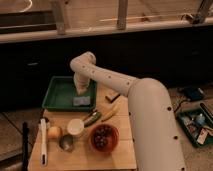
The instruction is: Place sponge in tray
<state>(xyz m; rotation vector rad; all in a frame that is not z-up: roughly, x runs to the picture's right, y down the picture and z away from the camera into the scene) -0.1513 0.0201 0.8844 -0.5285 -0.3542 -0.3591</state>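
The green tray [56,95] sits at the back left of the wooden table. The grey-blue sponge [81,101] is held in my gripper above it, near the front right corner. My gripper [81,91] hangs over the tray on the white arm [107,79].
On the table [120,150] stand a dark brown block [112,97], a banana [109,114], a green item [92,118], a white cup [75,127], a bowl of dark fruit [103,137], an orange [54,132], a metal cup [66,143] and a white utensil [43,140]. A smaller green bin [196,125] is at right.
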